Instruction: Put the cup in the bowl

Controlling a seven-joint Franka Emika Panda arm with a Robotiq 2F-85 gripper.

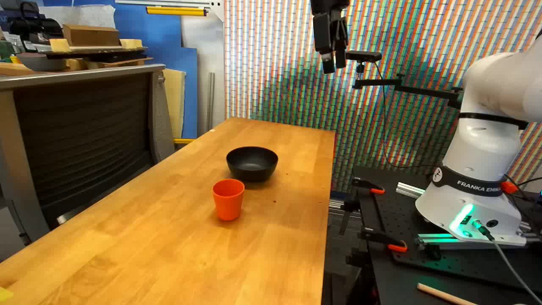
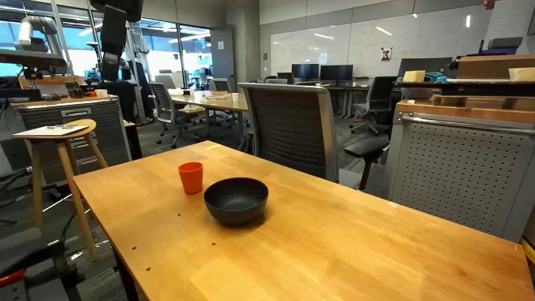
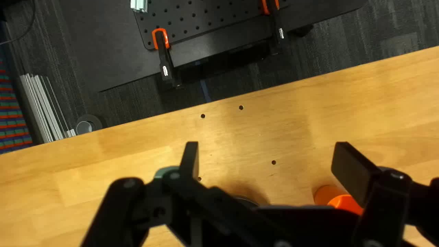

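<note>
Clearly, the step in hand is the grasp: our cup [image 1: 228, 202] stands upright on the table [image 1: 271, 258], just beside the bowl [image 2: 236, 205] and not yet in it. Our gripper [image 3: 265, 154] hangs high above the table, its fingers [image 3: 353, 169] spread well apart with nothing held between them. In the wrist view we see the cup only in part, behind one finger rather than centred in the gap, so we judge it best to shift sideways until it lies midway before we go down. We also want to turn so that neither finger drops between cup and bowl, where it could shove the bowl away. Since the cup narrows toward its foot, we expect a hold a little below the lip to be safest, with the wider top helping to stop it slipping through. We should squeeze gently, as the plastic may flex, and lift straight up until the foot clears the bowl's rim. After that, we would carry it over, lower it near the bowl's middle, and let go only once it seems to rest steadily on the bottom.
</note>
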